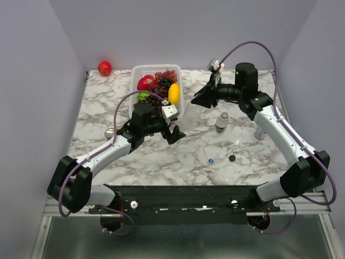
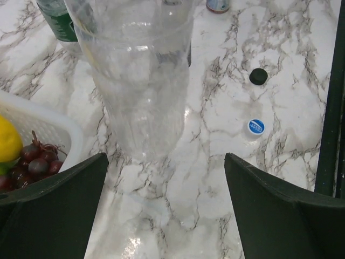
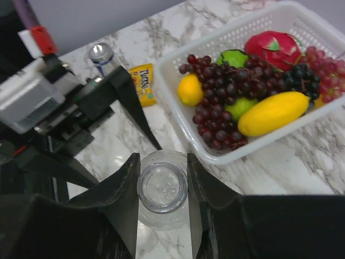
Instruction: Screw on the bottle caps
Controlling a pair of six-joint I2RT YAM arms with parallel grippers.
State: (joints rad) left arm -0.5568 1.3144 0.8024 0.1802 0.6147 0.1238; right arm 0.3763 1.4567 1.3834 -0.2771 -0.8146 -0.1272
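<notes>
A clear, uncapped plastic bottle (image 1: pixel 195 115) is held up at a tilt beside the basket. My right gripper (image 1: pixel 198 101) is shut on its neck from the side; in the right wrist view the gripper (image 3: pixel 162 162) has both fingers pressed on the open mouth of the bottle (image 3: pixel 162 187). My left gripper (image 1: pixel 173 133) is open and empty, well above the table, facing the bottle. A blue cap (image 1: pixel 211 161) and a black cap (image 1: pixel 232 158) lie loose near the front; both show in the left wrist view, blue (image 2: pixel 255 127) and black (image 2: pixel 259 76). No white-green cap shows.
A white basket (image 1: pixel 136 73) of fruit stands at the back centre. Two small bottles (image 1: pixel 221 122) (image 1: pixel 260 131) stand to the right of the clear one. A can (image 1: pixel 109 132) lies at the left, a red apple (image 1: pixel 104 68) at the back left.
</notes>
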